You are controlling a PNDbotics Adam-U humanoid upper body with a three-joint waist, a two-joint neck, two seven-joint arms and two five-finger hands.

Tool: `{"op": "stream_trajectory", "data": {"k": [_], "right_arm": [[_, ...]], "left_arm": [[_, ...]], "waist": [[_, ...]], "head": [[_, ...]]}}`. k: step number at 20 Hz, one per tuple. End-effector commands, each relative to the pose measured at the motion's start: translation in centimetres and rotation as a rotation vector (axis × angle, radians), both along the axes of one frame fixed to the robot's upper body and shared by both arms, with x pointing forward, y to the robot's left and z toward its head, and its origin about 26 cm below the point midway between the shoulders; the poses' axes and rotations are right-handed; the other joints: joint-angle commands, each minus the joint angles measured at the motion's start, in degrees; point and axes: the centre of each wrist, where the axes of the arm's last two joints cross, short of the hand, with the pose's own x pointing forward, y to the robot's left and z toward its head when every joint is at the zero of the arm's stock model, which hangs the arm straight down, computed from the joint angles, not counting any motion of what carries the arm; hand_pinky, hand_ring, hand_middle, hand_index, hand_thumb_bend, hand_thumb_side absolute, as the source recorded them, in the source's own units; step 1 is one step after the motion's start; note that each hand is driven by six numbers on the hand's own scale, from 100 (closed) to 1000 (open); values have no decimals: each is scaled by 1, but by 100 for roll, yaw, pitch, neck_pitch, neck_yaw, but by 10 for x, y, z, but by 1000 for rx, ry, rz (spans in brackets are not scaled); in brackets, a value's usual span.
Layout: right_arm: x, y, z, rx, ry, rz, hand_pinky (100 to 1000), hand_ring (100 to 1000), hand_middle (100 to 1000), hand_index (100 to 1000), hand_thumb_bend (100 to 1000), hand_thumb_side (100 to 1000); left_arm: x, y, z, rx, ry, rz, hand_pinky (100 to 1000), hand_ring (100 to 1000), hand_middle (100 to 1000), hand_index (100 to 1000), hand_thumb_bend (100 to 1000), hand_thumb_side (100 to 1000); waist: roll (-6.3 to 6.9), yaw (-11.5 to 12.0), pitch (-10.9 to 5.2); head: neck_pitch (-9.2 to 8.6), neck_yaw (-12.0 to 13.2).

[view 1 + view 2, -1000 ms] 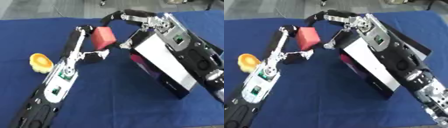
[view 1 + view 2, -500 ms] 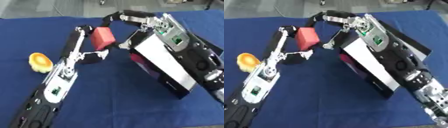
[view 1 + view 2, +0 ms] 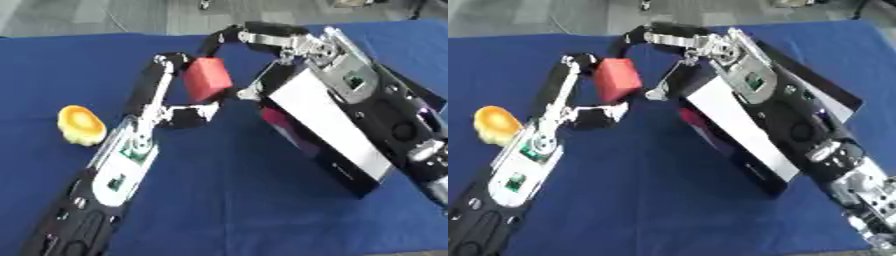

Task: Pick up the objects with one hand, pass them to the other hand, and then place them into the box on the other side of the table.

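In the upper middle of the frame the left hand pinches a red block between its long fingers and thumb, holding it above the blue worktop. The right hand reaches in from the upper right, its curled fingers touching the block's top. Below the right forearm lies a dark box. An orange-yellow object rests at the left edge.
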Motion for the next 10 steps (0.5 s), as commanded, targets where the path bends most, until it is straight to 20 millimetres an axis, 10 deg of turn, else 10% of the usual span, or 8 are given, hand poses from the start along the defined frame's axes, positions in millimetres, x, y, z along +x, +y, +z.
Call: {"op": "stream_trajectory", "data": {"k": [1,10], "right_arm": [[-2,-1,14,-5,-32,10,1000,1000,737,890,302,100],[-1,-1,12,28,-17,-21,1000,981,648,799,212,100]], "left_arm": [[-1,-6,8,-10,-25,-11,729,698,499,527,100,159],[-2,-9,8,-23,-30,-18,730,697,498,529,100,167]], "waist": [[-72,14,-7],[-80,28,6]], "head": [[-51,-21],[-43,-20]]}}
